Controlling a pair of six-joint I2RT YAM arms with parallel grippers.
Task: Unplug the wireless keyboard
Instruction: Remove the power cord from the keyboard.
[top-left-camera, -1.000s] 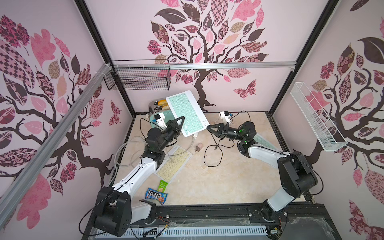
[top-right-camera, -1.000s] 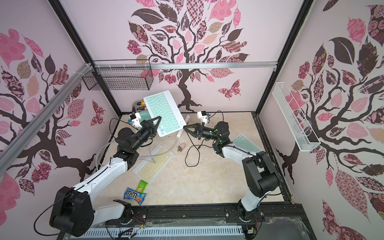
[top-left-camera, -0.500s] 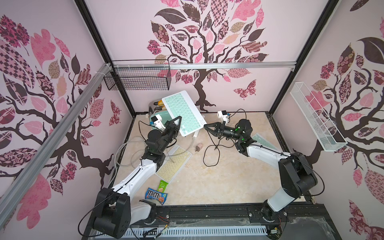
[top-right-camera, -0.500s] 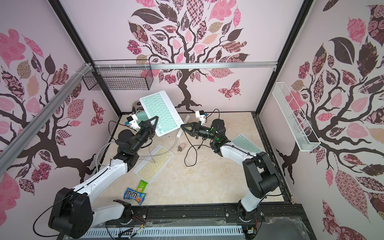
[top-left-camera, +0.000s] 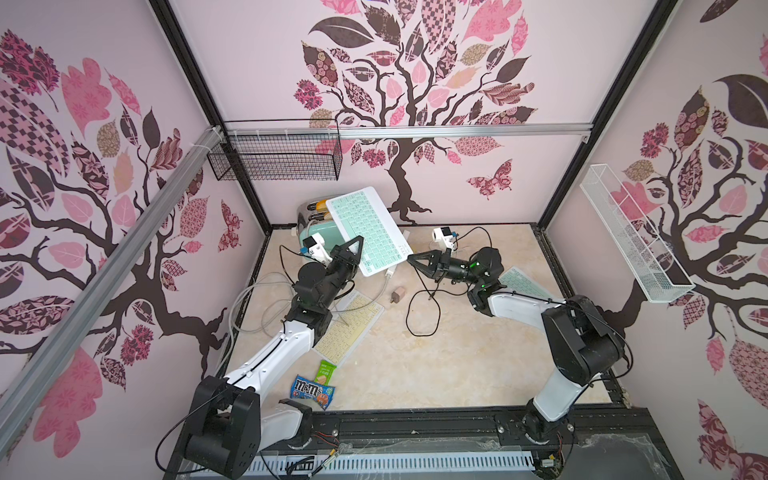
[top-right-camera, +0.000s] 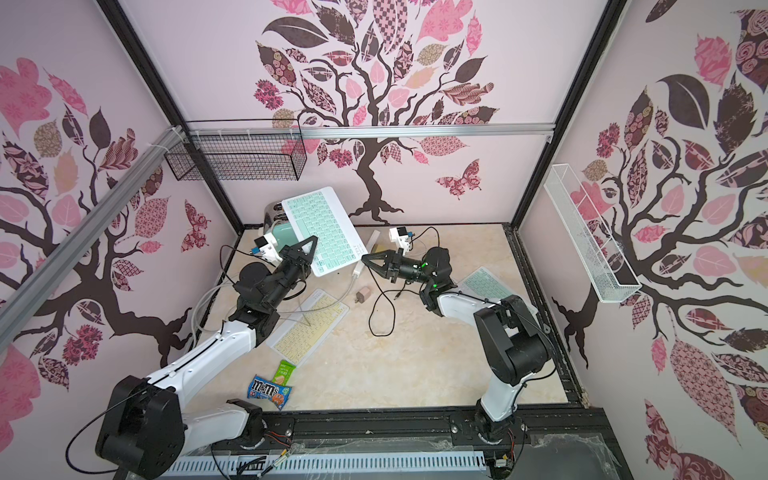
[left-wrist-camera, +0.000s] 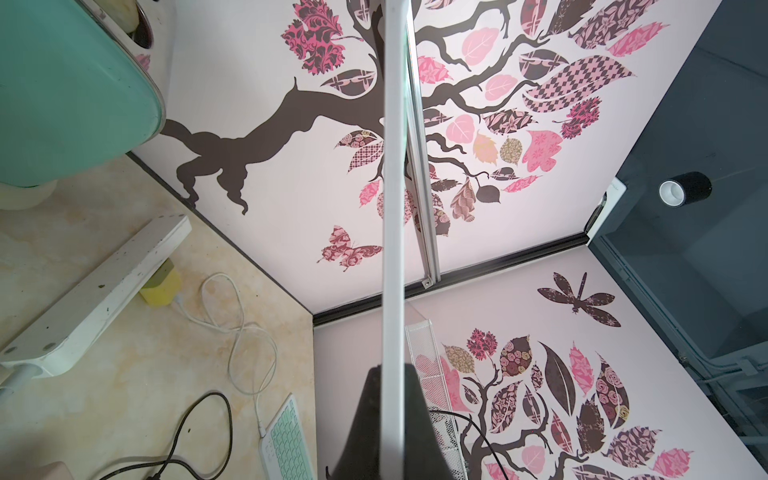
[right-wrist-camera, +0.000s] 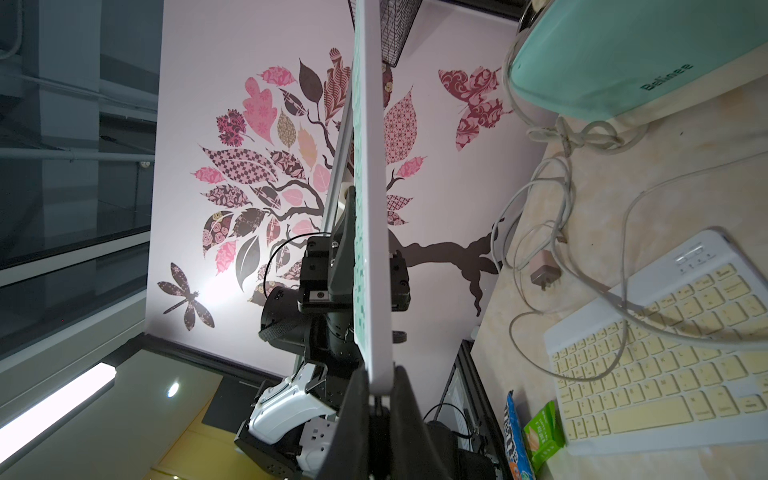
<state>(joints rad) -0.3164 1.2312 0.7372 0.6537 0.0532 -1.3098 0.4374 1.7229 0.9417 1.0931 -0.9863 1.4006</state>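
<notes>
- Bench (top-left-camera: 457, 361): beige marbled top, boxed in by pink walls with tree decals. Black wire basket (top-left-camera: 276, 160) on the far wall, white wire basket (top-left-camera: 631, 237) on the right wall.
- Wireless keyboard (top-left-camera: 365, 226), mint keys: held off the bench and tilted, over the far-left corner, in front of the mint toaster (top-left-camera: 322, 227).
- Left gripper (top-left-camera: 357, 243): clamped on the keyboard's long edge.
- Right gripper (top-left-camera: 410, 258): pinched on the black cable's plug, at the keyboard's right corner.
- End of a white power strip on the bench, seen past the keyboard's lower edge, between the grippers.
- Lying flat: yellow keyboard (top-left-camera: 347, 328) left of centre; second mint keyboard (top-left-camera: 519, 284) near the right edge; brown charger and the rest of the black cable (top-left-camera: 419, 316) mid-bench.
- M&M's packet (top-left-camera: 313, 390) and green packet (top-left-camera: 325, 371) near the front edge, left.
</notes>
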